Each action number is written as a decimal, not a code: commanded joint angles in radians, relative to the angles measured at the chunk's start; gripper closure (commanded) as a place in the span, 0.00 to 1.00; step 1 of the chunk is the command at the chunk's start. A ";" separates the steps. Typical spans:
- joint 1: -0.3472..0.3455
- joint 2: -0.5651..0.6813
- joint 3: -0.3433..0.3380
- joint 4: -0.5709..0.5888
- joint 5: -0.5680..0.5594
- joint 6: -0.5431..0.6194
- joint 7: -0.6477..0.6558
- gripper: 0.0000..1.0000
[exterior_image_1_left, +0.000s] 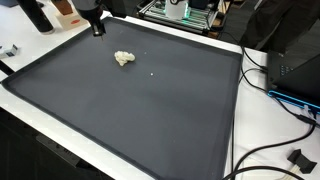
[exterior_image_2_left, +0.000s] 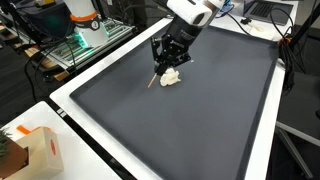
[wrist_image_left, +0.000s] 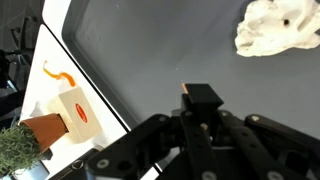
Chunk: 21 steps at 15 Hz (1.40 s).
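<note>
Dark mat (exterior_image_2_left: 200, 115), pale crumpled lump (exterior_image_2_left: 172, 77), gripper (exterior_image_2_left: 164, 68) beside it, jaws unclear

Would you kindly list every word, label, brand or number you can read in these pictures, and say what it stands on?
No text can be read in any view.
Red oval label on the cream carton, wrist view: lettering too blurred to read.
Equipment rack behind the dark mat, exterior view: any markings too small to read.
</note>
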 joint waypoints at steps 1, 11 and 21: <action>0.002 0.031 -0.001 0.035 0.009 -0.051 -0.051 0.97; 0.001 0.086 -0.002 0.073 0.015 -0.113 -0.146 0.97; 0.001 0.133 -0.005 0.091 0.025 -0.125 -0.188 0.97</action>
